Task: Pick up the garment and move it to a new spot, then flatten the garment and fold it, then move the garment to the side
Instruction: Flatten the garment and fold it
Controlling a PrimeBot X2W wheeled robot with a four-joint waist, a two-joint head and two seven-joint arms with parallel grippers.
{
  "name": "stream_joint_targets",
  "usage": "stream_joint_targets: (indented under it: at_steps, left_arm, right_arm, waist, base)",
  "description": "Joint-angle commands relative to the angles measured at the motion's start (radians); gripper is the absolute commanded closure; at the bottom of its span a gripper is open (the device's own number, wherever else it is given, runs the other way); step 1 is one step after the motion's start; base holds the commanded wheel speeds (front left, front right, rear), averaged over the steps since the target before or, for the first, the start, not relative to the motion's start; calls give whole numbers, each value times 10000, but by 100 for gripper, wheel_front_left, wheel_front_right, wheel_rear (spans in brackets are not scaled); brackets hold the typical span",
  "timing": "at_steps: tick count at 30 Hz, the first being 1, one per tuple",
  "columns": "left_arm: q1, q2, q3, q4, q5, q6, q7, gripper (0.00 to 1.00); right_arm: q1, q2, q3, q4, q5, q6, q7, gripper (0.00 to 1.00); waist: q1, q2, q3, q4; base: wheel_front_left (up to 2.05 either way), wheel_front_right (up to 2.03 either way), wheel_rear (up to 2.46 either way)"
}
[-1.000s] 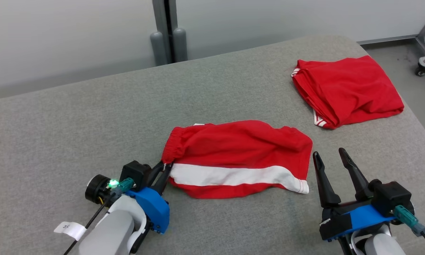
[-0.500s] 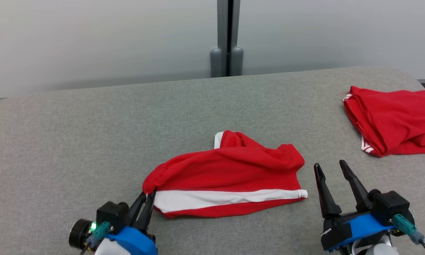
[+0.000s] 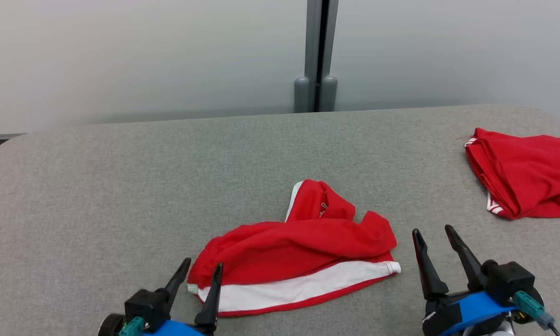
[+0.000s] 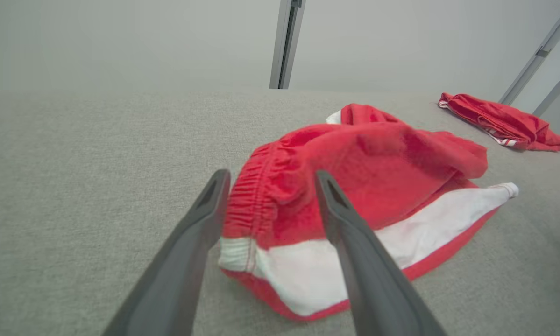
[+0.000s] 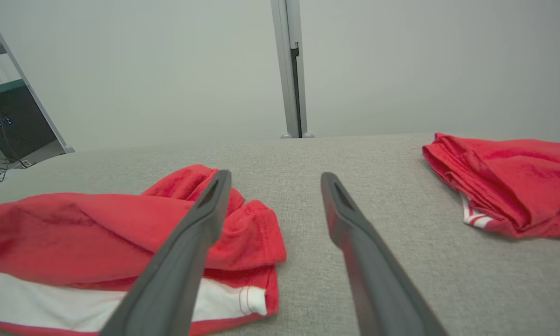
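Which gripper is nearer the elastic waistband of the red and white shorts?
Left. The left gripper stands open around the corner of the waistband; the right gripper sits open off the opposite end of the shorts.

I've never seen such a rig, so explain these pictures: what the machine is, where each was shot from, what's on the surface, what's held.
It is a wheeled robot with two arms, each ending in a gripper with two long dark fingers. One picture looks down from its head at a grey table; its left gripper is at lower left, its right gripper at lower right. The other two come from wrist cameras, looking along each gripper's fingers. On the table lie rumpled red shorts with a white stripe and, far right, a folded red garment. Nothing is held: both grippers are open. The left one's fingers straddle the shorts' waistband end; the right one sits beside the other end.
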Motion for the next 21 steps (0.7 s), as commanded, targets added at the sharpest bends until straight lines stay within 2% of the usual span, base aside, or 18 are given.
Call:
stream_joint_targets:
  at_steps: [1, 7, 16, 21]
  left_arm:
    - [-33, -51, 176, -257, 60, 28, -70, 0]
    - [188, -326, 875, -1357, 473, -53, -112, 0]
    - [657, -803, 2970, -2334, 1581, 252, -116, 0]
    - [941, -1069, 4087, -2326, 2144, 140, -117, 0]
  right_arm:
    - [111, -84, -53, 0, 42, 3, -34, 0]
    - [190, -126, -141, -53, 13, 3, -34, 0]
    - [247, -118, -220, -130, -46, 3, -34, 0]
    - [308, -99, -294, -188, -108, 3, -34, 0]
  waist:
    - [1, 0, -66, -59]
    - [1, 0, -234, -187]
    - [1, 0, -320, -448]
    - [1, 0, -307, -550]
  base:
    - [0, 0, 0]
    - [0, 0, 0]
    - [0, 0, 0]
    - [0, 0, 0]
